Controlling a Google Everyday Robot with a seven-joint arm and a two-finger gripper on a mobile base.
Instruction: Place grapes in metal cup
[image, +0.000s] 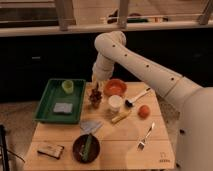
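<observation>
The grapes (95, 95), a small dark reddish-brown bunch, are at the top of the metal cup (95, 104), a short grey tumbler near the back middle of the wooden table (120, 150). I cannot tell how deep in the cup they are, if they are in it at all. My gripper (94, 86) hangs straight down from the white arm (130, 55), right above the grapes and close to them or touching them. Most of the cup is hidden behind the grapes and the gripper.
A green tray (46, 111) on the left holds a yellow-green cup (67, 86) and a grey sponge (62, 107). Right of the cup stand an orange bowl (115, 88), a white container (115, 102), a brush (137, 96), an orange-red fruit (144, 110) and a fork (146, 136). In front lie a grey cloth (90, 126) and a dark bowl (86, 147).
</observation>
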